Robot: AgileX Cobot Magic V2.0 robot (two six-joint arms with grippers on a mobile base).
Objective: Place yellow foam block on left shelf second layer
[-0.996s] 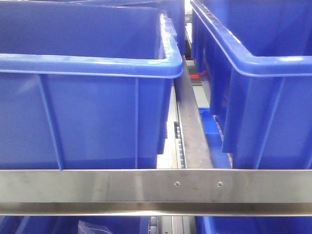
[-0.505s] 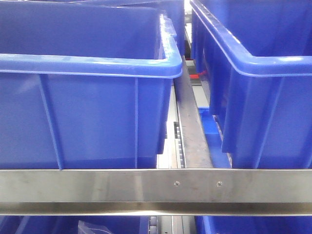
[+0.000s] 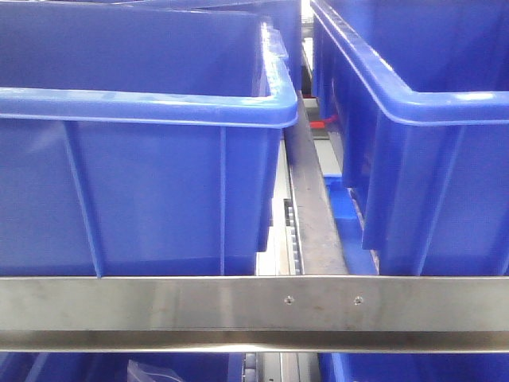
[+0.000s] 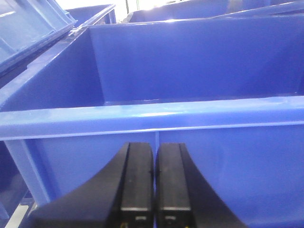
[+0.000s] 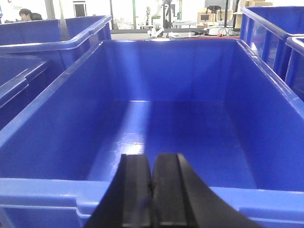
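Before blue bins (image 4: 142, 116), both fingers (image 4: 137, 185) (image 5: 137, 190) pressed together, gripping nothing.

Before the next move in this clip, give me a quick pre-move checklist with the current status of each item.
1. Yellow foam block located: not ok, it shows in no view.
2. Left gripper empty: ok, fingers shut together, nothing between.
3. Right gripper empty: ok, shut, nothing held.
4. Left gripper clear of the bin: cannot tell, it sits low, close before the front wall.
5. Right bin free of contents: ok for the floor that shows.
6. Shelf rail unobstructed: ok, nothing lies on it.
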